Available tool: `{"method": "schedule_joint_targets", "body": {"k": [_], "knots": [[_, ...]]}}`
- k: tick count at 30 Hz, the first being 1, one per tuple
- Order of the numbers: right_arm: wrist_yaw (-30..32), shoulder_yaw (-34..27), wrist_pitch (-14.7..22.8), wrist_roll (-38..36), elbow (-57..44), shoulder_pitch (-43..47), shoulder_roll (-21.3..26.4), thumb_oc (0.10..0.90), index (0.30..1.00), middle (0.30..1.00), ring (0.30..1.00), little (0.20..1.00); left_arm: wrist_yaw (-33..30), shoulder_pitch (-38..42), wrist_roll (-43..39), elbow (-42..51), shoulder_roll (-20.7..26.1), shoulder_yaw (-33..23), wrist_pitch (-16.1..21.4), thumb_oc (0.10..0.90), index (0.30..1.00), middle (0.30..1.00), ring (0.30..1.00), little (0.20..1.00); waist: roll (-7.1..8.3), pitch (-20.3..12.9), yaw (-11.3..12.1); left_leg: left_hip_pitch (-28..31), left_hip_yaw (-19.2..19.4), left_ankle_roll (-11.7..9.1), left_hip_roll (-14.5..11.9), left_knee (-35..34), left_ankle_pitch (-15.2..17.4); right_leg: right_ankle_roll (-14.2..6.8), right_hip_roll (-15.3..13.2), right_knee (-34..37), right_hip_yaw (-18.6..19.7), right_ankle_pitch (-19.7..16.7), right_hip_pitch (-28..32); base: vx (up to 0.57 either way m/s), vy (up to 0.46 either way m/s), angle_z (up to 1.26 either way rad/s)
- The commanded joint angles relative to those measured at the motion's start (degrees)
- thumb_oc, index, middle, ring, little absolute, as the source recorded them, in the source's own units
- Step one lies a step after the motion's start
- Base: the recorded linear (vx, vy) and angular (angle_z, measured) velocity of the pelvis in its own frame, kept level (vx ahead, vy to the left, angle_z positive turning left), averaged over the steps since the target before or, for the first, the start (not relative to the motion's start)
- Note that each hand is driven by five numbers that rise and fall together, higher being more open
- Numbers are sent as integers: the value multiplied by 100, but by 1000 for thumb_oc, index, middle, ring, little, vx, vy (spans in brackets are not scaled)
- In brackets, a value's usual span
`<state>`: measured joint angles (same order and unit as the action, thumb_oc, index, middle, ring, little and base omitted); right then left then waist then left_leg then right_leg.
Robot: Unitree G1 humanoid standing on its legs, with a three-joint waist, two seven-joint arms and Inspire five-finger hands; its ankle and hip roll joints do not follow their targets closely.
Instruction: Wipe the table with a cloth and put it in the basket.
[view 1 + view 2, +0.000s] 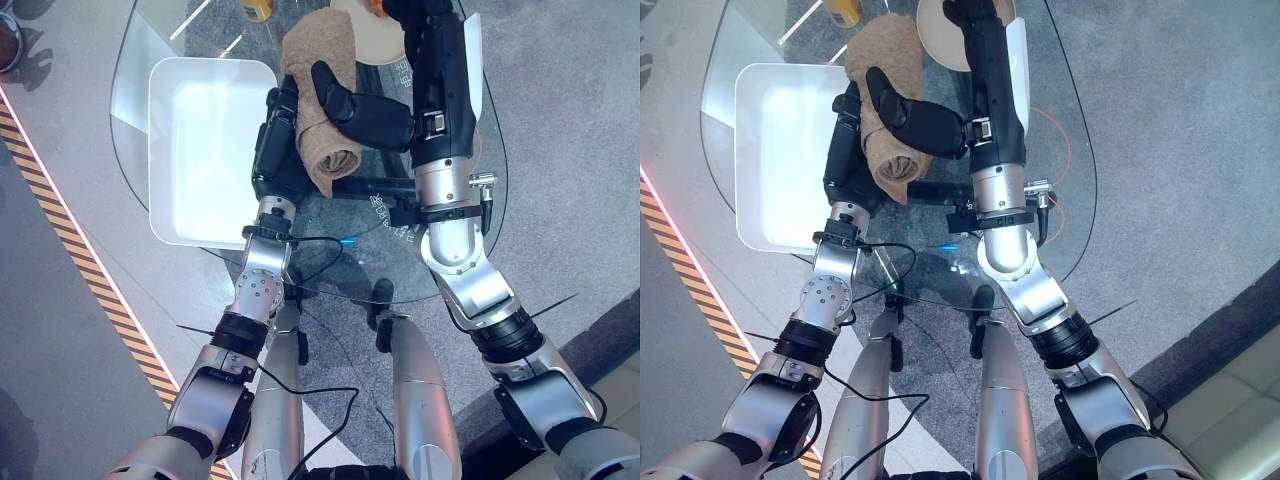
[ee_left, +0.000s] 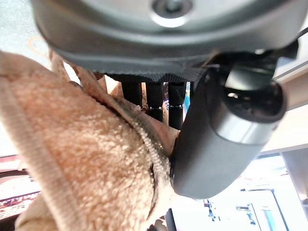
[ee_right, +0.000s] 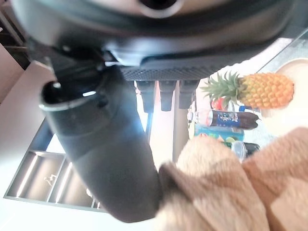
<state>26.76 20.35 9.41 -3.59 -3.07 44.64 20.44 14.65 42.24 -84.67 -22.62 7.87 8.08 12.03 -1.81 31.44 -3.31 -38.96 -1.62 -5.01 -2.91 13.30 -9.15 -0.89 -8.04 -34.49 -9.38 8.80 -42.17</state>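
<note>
We count one tan cloth (image 1: 322, 100) over the glass table (image 1: 470, 200), just beside one white basket (image 1: 200, 150). Left hand (image 1: 280, 150) curls round it; right hand (image 1: 365, 112) lies against it, fingers unclear. Right wrist view adds a pineapple (image 3: 262, 90) and two bottles (image 3: 226, 118)

No text, number or sign could be read anywhere. The bottles (image 3: 226, 119) lying beneath the pineapple (image 3: 260, 90) in the right wrist view carried coloured labels, but their print was too blurred to make out. A yellow container (image 1: 257, 9) at the far edge of the glass tabletop (image 1: 455, 215) bore a label too small to read. Faint pale markings showed through the glass near the right forearm, and they could not be made out as letters. The striped band (image 1: 95, 275) on the floor carried only orange and black bars, no writing.
</note>
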Motion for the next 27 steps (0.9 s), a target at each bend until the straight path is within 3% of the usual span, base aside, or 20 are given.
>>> {"method": "schedule_joint_targets", "body": {"k": [1,14,27], "knots": [[226,-558,754,329,-838,755,-45,800,900,900,900,900,828,745,-134,603,40,-281,380,100,300,300,300,200,299,-165,50,257,504,304,432,621,1109,-242,521,1270,383,-560,401,0,0,0],[476,-658,857,432,-857,669,-50,800,900,900,900,900,848,708,-51,589,99,-339,514,100,300,300,300,200,268,-165,33,264,508,297,434,623,1125,-244,496,1291,391,-555,409,0,0,0],[1242,-828,592,583,-280,464,90,800,900,900,900,900,989,715,-59,508,240,-473,585,100,300,300,300,200,249,-165,14,279,517,296,407,585,1132,-258,486,1301,407,-548,407,-5,-1,0]]}}
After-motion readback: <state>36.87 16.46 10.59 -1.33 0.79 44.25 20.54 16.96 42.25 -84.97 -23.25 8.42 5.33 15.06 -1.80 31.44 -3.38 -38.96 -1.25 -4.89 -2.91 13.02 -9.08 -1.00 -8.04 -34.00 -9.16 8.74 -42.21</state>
